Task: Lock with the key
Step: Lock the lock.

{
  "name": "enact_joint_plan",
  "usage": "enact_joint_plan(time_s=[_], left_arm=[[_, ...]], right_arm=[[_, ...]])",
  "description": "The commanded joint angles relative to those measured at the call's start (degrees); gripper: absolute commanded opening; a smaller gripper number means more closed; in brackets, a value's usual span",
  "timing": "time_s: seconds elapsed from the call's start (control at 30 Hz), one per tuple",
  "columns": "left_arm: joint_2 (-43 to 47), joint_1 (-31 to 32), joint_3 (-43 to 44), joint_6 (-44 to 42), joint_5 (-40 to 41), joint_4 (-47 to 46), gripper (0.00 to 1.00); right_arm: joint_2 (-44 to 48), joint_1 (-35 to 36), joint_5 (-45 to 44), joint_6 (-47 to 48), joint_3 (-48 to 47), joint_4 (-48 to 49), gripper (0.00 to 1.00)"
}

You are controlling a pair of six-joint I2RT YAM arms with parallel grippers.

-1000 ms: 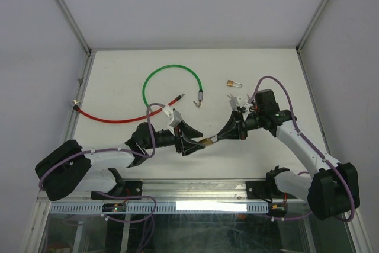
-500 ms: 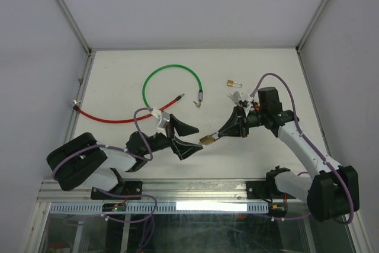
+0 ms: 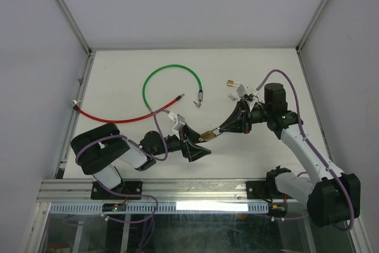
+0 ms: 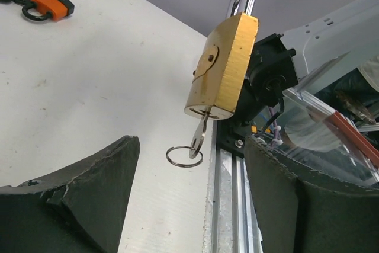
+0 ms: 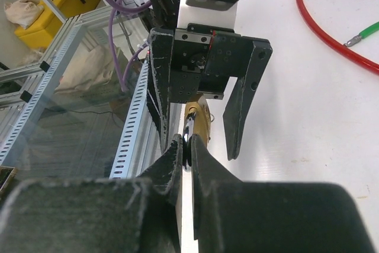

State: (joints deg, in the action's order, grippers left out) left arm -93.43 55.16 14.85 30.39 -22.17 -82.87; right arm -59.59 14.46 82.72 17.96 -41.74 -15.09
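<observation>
resting inside a grey-walled enclosure with aluminium posts, the white table (image 3: pixel 266 69) carries a green cable (image 3: pixel 172 67), a red cable (image 3: pixel 112 120) and a small orange padlock (image 4: pixel 48 4). the brass padlock (image 4: pixel 222 66) hangs above the table's near edge, its shackle pinched in the closed right gripper (image 3: pixel 220 129), with a key (image 4: pixel 199 134) and split ring in its keyhole. the left gripper (image 4: pixel 190 146) is spread wide, one finger on each side below the padlock, touching nothing.

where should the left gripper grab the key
Take the key by its flat head, just under the padlock, coming in about level from the left. It hangs from the keyhole in the padlock's underside, thin edge toward the wrist camera, so the open left gripper should close on its flat faces.
</observation>
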Motion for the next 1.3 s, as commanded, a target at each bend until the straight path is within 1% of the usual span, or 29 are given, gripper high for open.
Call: enact_joint_plan(time_s=[0.0, 0.2, 0.4, 0.63, 1.07, 1.2, 1.27], left_arm=[[-0.04, 0.94, 1.88, -1.91, 2.25, -16.88, 0.70], [3.13, 1.49, 0.61, -5.93, 5.73, -16.88, 0.67], [5.69, 1.53, 0.26, -8.82, 5.20, -16.87, 0.63], [5.67, 1.47, 0.97, -9.56, 3.88, -16.80, 0.54], [4.63, 1.45, 2.99, -10.62, 2.56, -16.81, 0.53], [4.09, 1.45, 3.64, -10.86, 1.60, -16.82, 0.50], [3.92, 1.45, 3.68, -10.99, 1.12, -16.87, 0.46]], right_arm=[[1.45, -0.35, 3.36, -2.49, -0.28, 3.69, 0.00], [1.16, -0.31, 3.44, -2.32, -0.13, 3.68, 0.00], [0.58, -0.31, 3.47, -2.18, 0.16, 3.71, 0.00], [0.29, -0.26, 3.42, -1.97, 0.29, 3.67, 0.00], [-0.08, 0.18, 3.27, -1.45, 0.60, 3.54, 0.00], [-0.10, 0.34, 3.22, -1.23, 0.52, 3.41, 0.00], [-0.08, 0.31, 3.15, -1.11, 0.56, 3.32, 0.00]])
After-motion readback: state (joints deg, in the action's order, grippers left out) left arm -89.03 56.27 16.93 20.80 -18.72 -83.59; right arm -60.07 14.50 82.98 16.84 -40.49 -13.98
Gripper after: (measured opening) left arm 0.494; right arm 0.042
